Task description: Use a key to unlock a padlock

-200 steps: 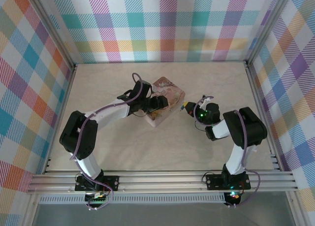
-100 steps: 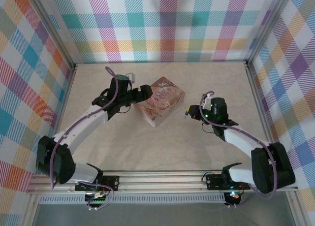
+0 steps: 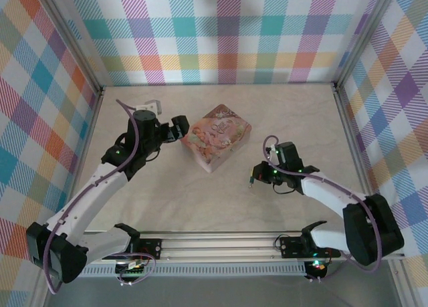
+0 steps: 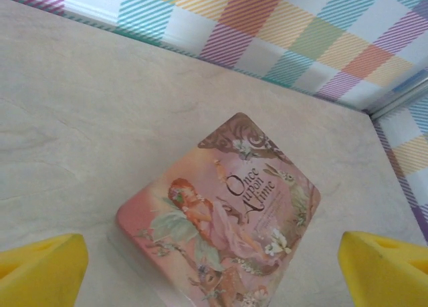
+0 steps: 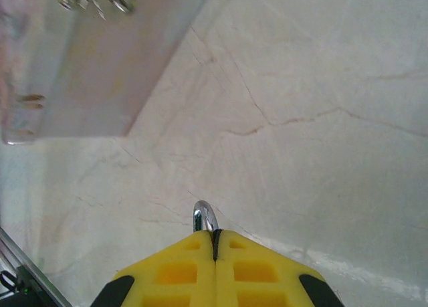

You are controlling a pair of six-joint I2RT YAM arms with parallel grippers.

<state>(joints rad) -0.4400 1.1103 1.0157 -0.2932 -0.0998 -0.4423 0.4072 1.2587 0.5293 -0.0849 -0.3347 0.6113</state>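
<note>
A small silver shackle loop [image 5: 204, 217] of the padlock pokes out from the tips of my right gripper [image 5: 215, 236]. The yellow fingers [image 5: 180, 267] are pressed shut on it and hide its body. From above, the right gripper [image 3: 257, 178] hovers low over the table, right of centre, with the tiny padlock [image 3: 251, 181] at its tip. My left gripper [image 3: 178, 128] is open just left of the pink box [image 3: 218, 137]. Its yellow fingers [image 4: 41, 269] stand wide apart, with nothing between them. I cannot make out a key.
The pink illustrated tin [image 4: 221, 213] lies flat at the middle of the table, and its hinged side [image 5: 87, 59] faces the right wrist camera. Checked walls [image 3: 227, 33] enclose the table on three sides. A metal rail [image 3: 221, 243] runs along the near edge.
The left gripper has drawn back leftward off the pink box and stands open. The right gripper has swung down and toward the near side, away from the box, still shut on the padlock.
</note>
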